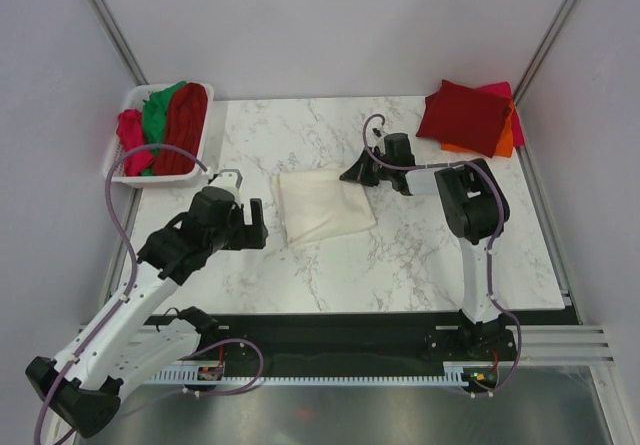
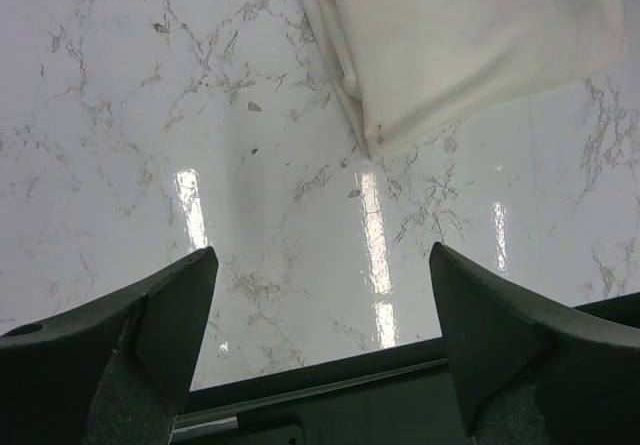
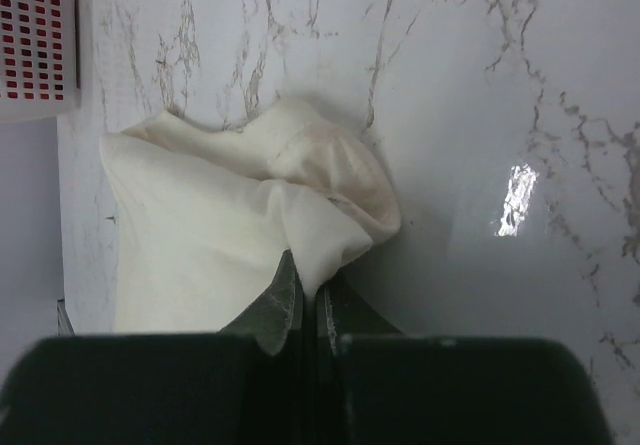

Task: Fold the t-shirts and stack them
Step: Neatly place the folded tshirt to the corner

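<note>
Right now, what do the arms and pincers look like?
Both arms, left arm and right arm, have white links, black joints and a purple cable looping alongside. The left pincer and right pincer have dark wedge-shaped fingers.

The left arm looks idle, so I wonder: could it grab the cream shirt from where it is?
Probably yes. The left jaws stand open just beside the cream shirt, with only bare table between. The right jaws are shut on its opposite edge, out of the way.
</note>
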Controlling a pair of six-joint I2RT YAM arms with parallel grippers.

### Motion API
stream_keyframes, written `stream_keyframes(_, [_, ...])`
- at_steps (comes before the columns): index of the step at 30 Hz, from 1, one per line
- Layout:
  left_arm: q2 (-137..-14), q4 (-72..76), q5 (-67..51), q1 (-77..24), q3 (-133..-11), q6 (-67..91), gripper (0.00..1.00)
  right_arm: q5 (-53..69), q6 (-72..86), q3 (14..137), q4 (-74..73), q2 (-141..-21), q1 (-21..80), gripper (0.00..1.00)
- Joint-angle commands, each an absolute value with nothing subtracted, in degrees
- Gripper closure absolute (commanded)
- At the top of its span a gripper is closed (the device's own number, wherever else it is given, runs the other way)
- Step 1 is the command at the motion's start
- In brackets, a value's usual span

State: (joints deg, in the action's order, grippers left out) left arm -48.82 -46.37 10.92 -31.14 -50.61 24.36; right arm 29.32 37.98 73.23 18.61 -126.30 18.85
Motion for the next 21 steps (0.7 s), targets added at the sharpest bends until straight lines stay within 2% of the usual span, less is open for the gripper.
stream_keyframes(1, [-45.2, -47.4, 11.4, -30.8, -52.9, 23.6, 0.05, 28.8, 35.4, 70.4, 12.1, -125.4, 18.6, 1.00])
stream_keyframes(6, [-41.5, -46.7, 13.1, -30.9, -51.6, 24.1, 0.05, 25.4, 31.7, 76.1, 5.5, -119.2, 15.0, 1.00])
stream_keyframes(13, [-38.7, -45.3, 14.4, -30.9, -49.1, 24.9, 0.06, 23.9, 27.3, 91.7, -8.0, -121.2, 7.5, 1.00])
stream_keyframes(21, [-39.2, -44.7, 13.8, -30.9, -48.7, 24.6, 0.07, 23.7, 27.0, 108.9, -14.8, -124.2, 2.6, 1.00])
